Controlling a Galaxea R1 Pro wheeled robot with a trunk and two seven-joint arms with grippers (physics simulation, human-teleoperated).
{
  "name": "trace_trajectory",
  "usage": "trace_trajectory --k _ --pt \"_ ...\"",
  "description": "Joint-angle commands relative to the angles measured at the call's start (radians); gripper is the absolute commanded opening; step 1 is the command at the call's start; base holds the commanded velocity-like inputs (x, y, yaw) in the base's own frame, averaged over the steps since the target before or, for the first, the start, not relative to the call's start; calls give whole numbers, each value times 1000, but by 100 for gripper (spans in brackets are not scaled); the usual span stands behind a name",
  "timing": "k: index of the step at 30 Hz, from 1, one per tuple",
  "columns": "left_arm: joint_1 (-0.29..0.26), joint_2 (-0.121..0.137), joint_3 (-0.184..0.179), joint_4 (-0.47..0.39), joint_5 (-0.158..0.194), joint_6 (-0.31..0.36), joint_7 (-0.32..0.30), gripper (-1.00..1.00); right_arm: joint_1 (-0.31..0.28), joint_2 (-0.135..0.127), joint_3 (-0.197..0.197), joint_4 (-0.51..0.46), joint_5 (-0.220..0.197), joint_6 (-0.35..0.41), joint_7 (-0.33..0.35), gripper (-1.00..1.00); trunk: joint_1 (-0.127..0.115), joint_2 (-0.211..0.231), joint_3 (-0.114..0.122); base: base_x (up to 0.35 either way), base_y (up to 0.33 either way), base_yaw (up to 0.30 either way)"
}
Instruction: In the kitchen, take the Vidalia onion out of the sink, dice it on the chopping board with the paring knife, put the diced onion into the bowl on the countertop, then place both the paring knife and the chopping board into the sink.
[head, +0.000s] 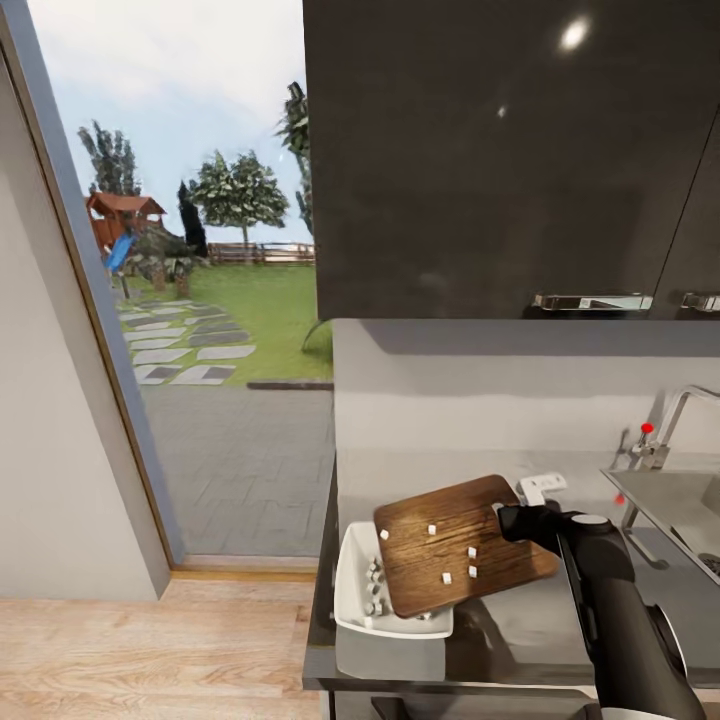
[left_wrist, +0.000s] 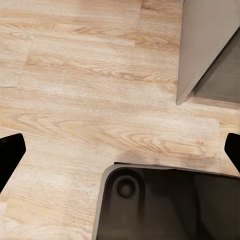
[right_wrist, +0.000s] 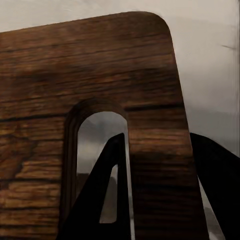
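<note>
Diced onion (head: 447, 577) is mid-transfer right now: a few white cubes sit on the chopping board (head: 455, 545), and a bunch more are already down in the bowl (head: 352, 585) at the near left corner of the desk (head: 560, 620). The right end effector (head: 512, 520) is clamped on the board's handle end, one finger poking through the handle slot in the right wrist view, holding it tilted with the low edge over the bowl.

So my read: onion fetched and diced, dumping partly done. Left to do is shaking off those last cubes, then getting the board and the paring knife into the sink (head: 665, 505), off to the right by the tap (head: 668, 420). Can't spot the knife from here.

Left end effector (left_wrist: 120, 150) is spread wide with nothing in it, hanging over the wood floor (left_wrist: 75, 75) above the robot's base (left_wrist: 165, 205).
</note>
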Motion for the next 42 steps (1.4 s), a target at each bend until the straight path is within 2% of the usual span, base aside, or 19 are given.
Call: trace_trajectory --k 1,16,20,23,42 --pt "1 -1 9 -2 -7 -1 -6 100 -1 1 -2 -2 11 12 10 -100 0 -1 0 0 0 0" --pt "1 -1 9 -2 -7 0 -6 100 -4 3 0 -4 34 35 2 -100 0 -1 0 0 0 0" --pt "1 -1 9 5 -7 0 -6 100 -5 6 42 -14 38 40 1 -100 0 -1 0 0 0 0" --pt "1 -1 9 7 -7 0 -7 100 -6 6 70 -47 47 106 -15 -100 0 -1 0 0 0 0" --pt "1 -1 9 8 -7 -1 -7 100 -22 8 77 -58 49 123 -27 -100 0 -1 0 0 0 0"
